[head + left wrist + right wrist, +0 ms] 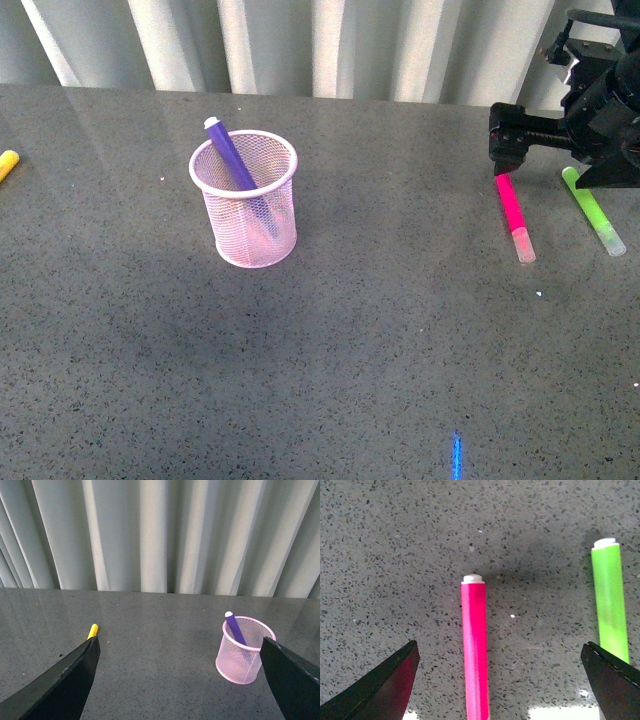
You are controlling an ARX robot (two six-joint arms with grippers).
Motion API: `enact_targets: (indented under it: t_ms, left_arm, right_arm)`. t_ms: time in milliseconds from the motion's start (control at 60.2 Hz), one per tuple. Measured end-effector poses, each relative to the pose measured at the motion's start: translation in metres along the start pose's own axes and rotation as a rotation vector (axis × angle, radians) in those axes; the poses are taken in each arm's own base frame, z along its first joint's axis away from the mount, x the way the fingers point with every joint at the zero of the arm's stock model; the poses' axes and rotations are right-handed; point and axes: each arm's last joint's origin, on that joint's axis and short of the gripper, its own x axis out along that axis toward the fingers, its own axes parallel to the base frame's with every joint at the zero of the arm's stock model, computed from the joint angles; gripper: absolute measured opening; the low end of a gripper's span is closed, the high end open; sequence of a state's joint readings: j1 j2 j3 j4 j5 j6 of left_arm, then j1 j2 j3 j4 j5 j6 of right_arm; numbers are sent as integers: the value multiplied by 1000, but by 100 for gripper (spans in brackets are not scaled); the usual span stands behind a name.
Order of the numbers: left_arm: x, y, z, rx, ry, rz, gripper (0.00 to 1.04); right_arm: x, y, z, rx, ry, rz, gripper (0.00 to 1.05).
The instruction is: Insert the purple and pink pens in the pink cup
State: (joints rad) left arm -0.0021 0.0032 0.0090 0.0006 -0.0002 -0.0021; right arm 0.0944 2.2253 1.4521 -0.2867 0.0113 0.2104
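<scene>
The pink mesh cup stands upright on the grey table, left of middle, with the purple pen leaning inside it, top end above the rim. The cup and purple pen also show in the left wrist view. The pink pen lies flat at the right. My right gripper hovers over its far end, open and empty. In the right wrist view the pink pen lies between the spread jaws of the right gripper. My left gripper is open and empty, out of the front view.
A lime green marker lies just right of the pink pen, also in the right wrist view. A yellow marker lies at the table's far left edge, seen too in the left wrist view. Pleated curtains hang behind the table.
</scene>
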Motion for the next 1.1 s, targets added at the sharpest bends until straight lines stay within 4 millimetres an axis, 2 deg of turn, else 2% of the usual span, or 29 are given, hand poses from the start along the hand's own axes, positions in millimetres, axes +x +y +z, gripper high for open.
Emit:
enact_targets:
  t_ms: [199,415,798,1097]
  left_arm:
    - [0,0,0,0,0,0,98]
    - [0,0,0,0,0,0,98]
    - [0,0,0,0,0,0,98]
    - [0,0,0,0,0,0,98]
  right_arm:
    - [8,10,4,-10,0,0,98]
    - [18,16,-2,-9,19,-4,98]
    - [31,10,-11,2,35,-23,98]
    - [33,10,-7,4,27,-23,98]
